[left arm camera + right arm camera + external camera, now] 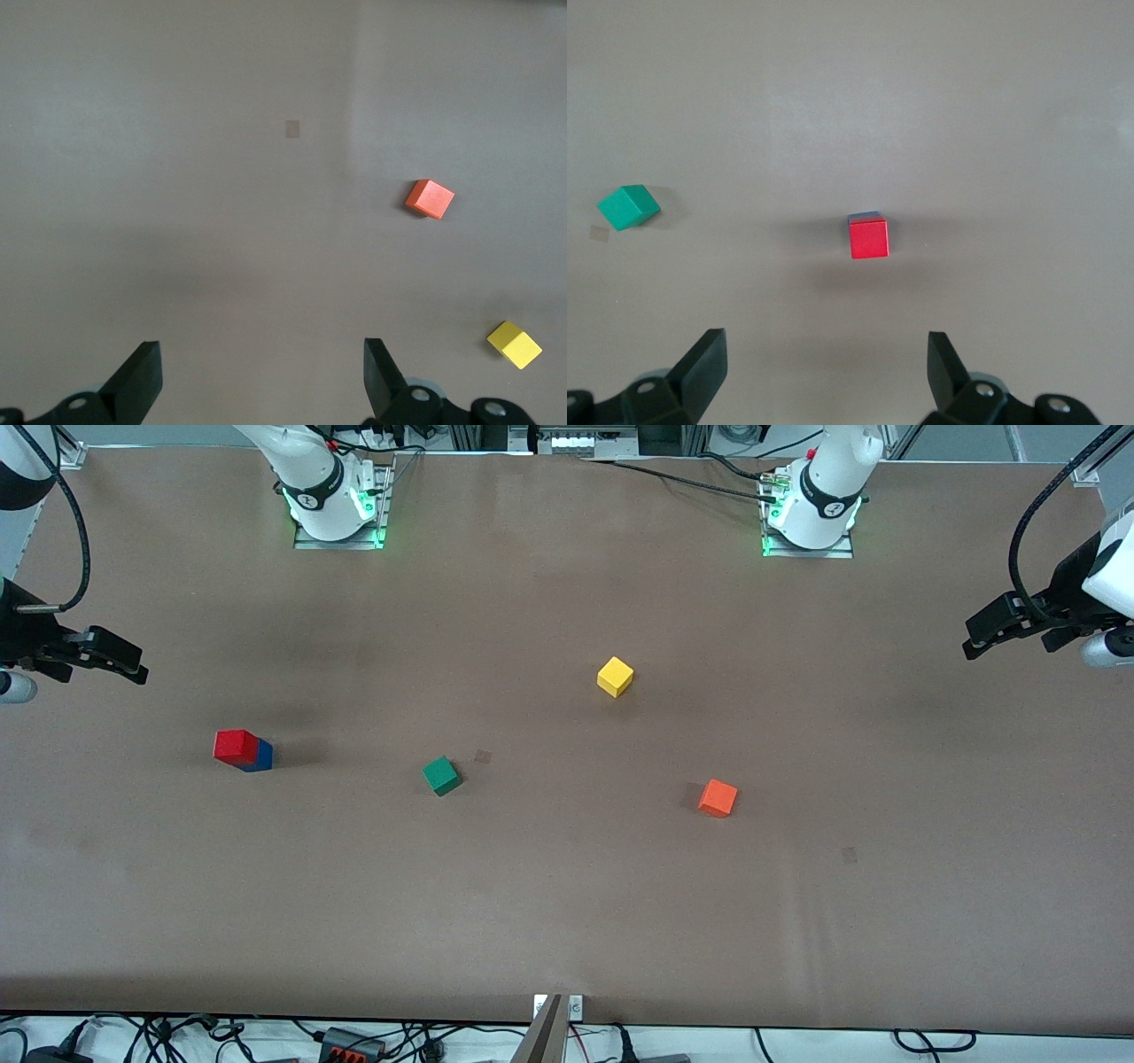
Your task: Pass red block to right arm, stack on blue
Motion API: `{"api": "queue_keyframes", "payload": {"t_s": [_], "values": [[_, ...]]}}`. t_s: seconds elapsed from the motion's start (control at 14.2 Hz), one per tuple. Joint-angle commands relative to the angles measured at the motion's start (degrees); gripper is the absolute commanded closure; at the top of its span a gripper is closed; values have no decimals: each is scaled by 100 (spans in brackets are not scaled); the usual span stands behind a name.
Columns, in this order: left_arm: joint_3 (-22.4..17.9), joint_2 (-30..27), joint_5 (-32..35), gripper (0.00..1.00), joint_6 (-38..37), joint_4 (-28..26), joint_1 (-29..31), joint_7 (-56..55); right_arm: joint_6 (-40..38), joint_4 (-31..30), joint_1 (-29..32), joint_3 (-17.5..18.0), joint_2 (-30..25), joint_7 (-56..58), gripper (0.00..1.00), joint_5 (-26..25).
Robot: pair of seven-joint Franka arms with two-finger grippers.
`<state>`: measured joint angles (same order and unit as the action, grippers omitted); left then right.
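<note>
The red block (234, 744) sits on top of the blue block (262, 758), toward the right arm's end of the table. In the right wrist view the red block (868, 238) covers the blue block (864, 216), of which only a thin edge shows. My right gripper (133, 666) is open and empty in the air, at the right arm's end of the table, apart from the stack; it also shows in its wrist view (824, 365). My left gripper (974, 638) is open and empty in the air at the left arm's end of the table; it also shows in its wrist view (261, 372).
A green cube (440, 775) lies beside the stack toward the table's middle. A yellow cube (615, 676) lies near the middle. An orange cube (718, 797) lies nearer the front camera, toward the left arm's end. The arm bases (332, 505) stand along the table's top edge.
</note>
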<state>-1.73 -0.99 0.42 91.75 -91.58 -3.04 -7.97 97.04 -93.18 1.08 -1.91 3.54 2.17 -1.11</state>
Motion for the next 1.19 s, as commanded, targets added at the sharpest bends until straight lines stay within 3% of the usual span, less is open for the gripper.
{"api": "queue_keyframes", "payload": {"t_s": [0.0,1.12], "values": [[-12,99,151,0,-166,220,-21,-29,-36,81,-82,-64,-2,11,0,-56],[-3,99,99,0,-236,272,40,-29,-71,63,23,-72,-20,-6,0,-91]]}}
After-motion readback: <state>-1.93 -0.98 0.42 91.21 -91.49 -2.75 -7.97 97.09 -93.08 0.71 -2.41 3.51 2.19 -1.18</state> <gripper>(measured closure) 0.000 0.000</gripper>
